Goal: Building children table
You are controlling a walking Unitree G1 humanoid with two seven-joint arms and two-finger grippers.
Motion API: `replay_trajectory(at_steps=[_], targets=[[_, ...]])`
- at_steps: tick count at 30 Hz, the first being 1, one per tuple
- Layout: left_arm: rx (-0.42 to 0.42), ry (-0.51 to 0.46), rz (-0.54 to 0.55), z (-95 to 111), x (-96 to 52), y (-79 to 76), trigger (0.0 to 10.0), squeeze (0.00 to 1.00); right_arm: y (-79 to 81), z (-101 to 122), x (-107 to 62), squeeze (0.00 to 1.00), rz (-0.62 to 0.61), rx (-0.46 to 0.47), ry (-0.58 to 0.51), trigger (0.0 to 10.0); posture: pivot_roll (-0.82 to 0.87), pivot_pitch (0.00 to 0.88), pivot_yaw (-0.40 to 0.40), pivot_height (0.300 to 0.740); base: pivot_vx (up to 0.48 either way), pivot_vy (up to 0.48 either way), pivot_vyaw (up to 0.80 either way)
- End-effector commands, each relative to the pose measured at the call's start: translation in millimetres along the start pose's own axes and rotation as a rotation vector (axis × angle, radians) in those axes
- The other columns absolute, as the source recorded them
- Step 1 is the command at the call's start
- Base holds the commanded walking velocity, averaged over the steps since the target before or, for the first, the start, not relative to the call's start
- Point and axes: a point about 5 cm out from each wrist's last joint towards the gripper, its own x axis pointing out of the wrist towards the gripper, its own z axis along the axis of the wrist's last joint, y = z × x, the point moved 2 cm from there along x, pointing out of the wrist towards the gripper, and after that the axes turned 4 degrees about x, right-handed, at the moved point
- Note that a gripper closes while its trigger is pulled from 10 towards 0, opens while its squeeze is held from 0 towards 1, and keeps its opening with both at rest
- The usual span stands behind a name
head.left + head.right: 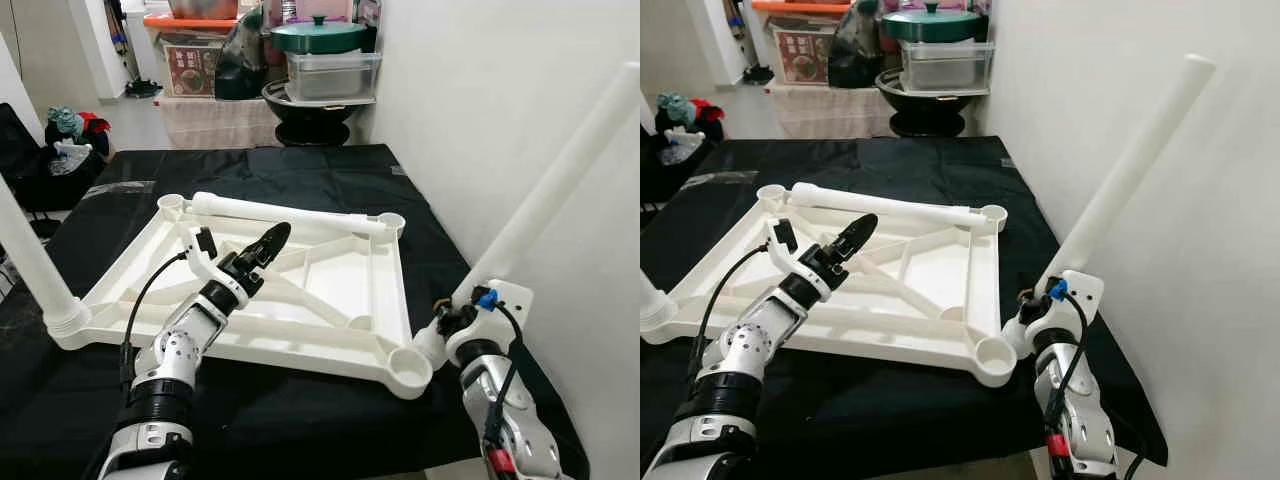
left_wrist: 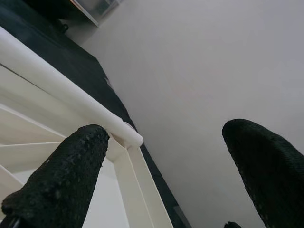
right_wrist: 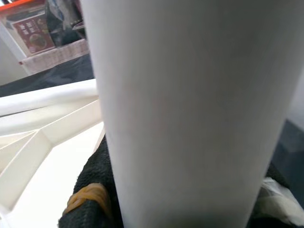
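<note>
An upturned white table top (image 1: pixel 300 350) lies on a black-covered table. One white leg (image 1: pixel 30 260) stands in its near left socket. A loose leg (image 1: pixel 290 212) lies along the far edge between two sockets. My left gripper (image 1: pixel 272 240) hovers open over the middle of the top, pointing at that loose leg (image 2: pixel 66 90). My right gripper (image 1: pixel 445 320) is shut on another white leg (image 1: pixel 560 190), which tilts up to the right. The lower end of that leg is beside the near right socket (image 1: pixel 410 365). In the right wrist view the held leg (image 3: pixel 190 104) hides most of the fingers (image 3: pixel 95 180).
A white wall (image 1: pixel 520 90) runs close along the table's right side. Behind the table stand stacked containers with a green lidded pot (image 1: pixel 320 35). A dark seat with clothes (image 1: pixel 60 140) is at the far left. The black cloth (image 1: pixel 300 170) extends beyond the table top.
</note>
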Motion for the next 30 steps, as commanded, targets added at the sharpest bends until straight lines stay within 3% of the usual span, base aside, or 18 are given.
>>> replay_trajectory(at_steps=[1, 10, 11, 19, 26, 29, 30], targets=[[0.013, 0.002, 0.015, 2, 1.5, 1.8, 10.0, 0.0, 13.4, -19, -2.7, 0.0, 0.043, 0.049, 0.095, 0.0, -0.01, 0.0, -0.016, 0.74, 0.0, 0.0, 0.0], [0.02, -0.001, 0.026, 1, 4.9, 1.9, 10.0, 0.0, 52.1, -1, 18.4, 0.0, 0.148, 0.065, 0.066, 0.0, 0.0, 0.0, -0.029, 0.74, 0.0, 0.0, 0.0], [0.024, -0.01, 0.034, 3, 4.4, 3.6, 10.0, 0.0, 68.4, -3, 20.5, 0.0, 0.186, 0.075, 0.083, 0.0, 0.01, 0.0, -0.038, 0.74, 0.0, 0.0, 0.0], [0.03, -0.028, 0.063, 5, -2.0, 9.5, 10.0, 0.0, 99.9, -12, 22.6, 0.0, 0.268, 0.07, 0.119, 0.0, 0.03, 0.0, -0.06, 0.74, 0.0, 0.0, 0.0], [0.036, -0.034, 0.076, 6, -3.8, 12.5, 10.0, 0.0, 91.7, -11, 29.4, 0.0, 0.248, 0.039, 0.116, 0.0, 0.03, 0.0, -0.063, 0.74, 0.0, 0.0, 0.0], [0.039, -0.034, 0.076, 7, -3.1, 12.5, 10.0, 0.0, 77.8, -3, 32.2, 0.0, 0.22, -0.003, 0.091, 0.0, 0.03, 0.0, -0.056, 0.74, 0.0, 0.0, 0.0], [0.045, -0.025, 0.06, 6, -2.5, 10.4, 10.0, 0.0, 66.7, 8, 34.2, 0.0, 0.206, -0.047, 0.057, 0.0, 0.02, 0.0, -0.047, 0.74, 0.0, 0.0, 0.0]])
